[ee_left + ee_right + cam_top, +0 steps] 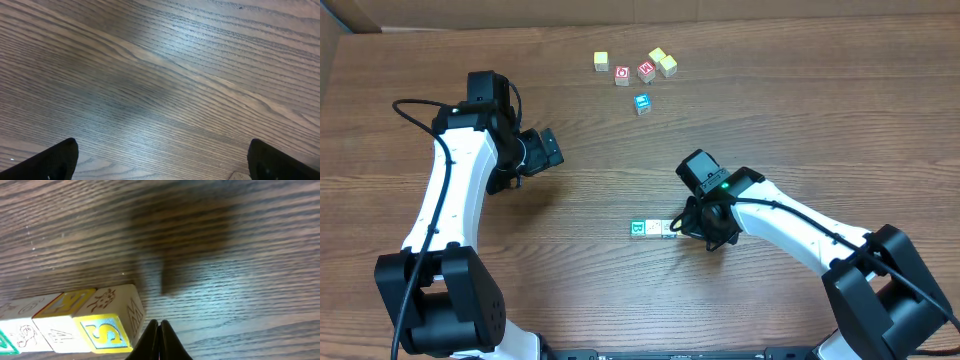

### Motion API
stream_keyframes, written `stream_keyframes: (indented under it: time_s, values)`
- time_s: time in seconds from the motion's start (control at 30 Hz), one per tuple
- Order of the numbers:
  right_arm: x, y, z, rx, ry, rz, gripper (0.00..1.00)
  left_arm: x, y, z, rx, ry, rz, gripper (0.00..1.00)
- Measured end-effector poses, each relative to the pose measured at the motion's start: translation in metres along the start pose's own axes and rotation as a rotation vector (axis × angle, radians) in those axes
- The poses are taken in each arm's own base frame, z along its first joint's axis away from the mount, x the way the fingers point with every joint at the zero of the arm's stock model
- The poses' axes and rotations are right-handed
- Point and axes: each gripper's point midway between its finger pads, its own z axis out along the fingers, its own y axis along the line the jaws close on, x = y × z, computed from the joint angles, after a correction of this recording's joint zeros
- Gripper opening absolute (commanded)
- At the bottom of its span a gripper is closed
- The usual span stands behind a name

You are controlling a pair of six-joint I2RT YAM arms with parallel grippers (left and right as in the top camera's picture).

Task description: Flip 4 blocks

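We log the blocks (653,229) in a short touching row on the table (590,290), with the right gripper (159,340) just beside its end — fingers pressed together, gripping nothing. The left gripper (162,161) hangs spread wide, well apart. We judge the flipping late-stage; how many are flipped we cannot tell.
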Motion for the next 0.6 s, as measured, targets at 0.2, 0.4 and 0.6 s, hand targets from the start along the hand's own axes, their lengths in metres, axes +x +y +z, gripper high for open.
stream_keyframes:
  time_s: [0.2, 0.4, 0.6]
  values:
    - [0.0, -0.015, -0.012, 0.053, 0.047, -0.046, 0.04, 0.0, 0.0, 0.0, 0.0, 0.0, 0.0, 1.0]
    - [-0.037, -0.01, -0.06, 0.03, 0.014, -0.063, 0.18, 0.0, 0.0, 0.0, 0.0, 0.0, 0.0, 1.0]
    - [-0.064, -0.018, -0.078, 0.011, -0.033, -0.092, 0.71, 0.0, 0.0, 0.0, 0.0, 0.0, 0.0, 1.0]
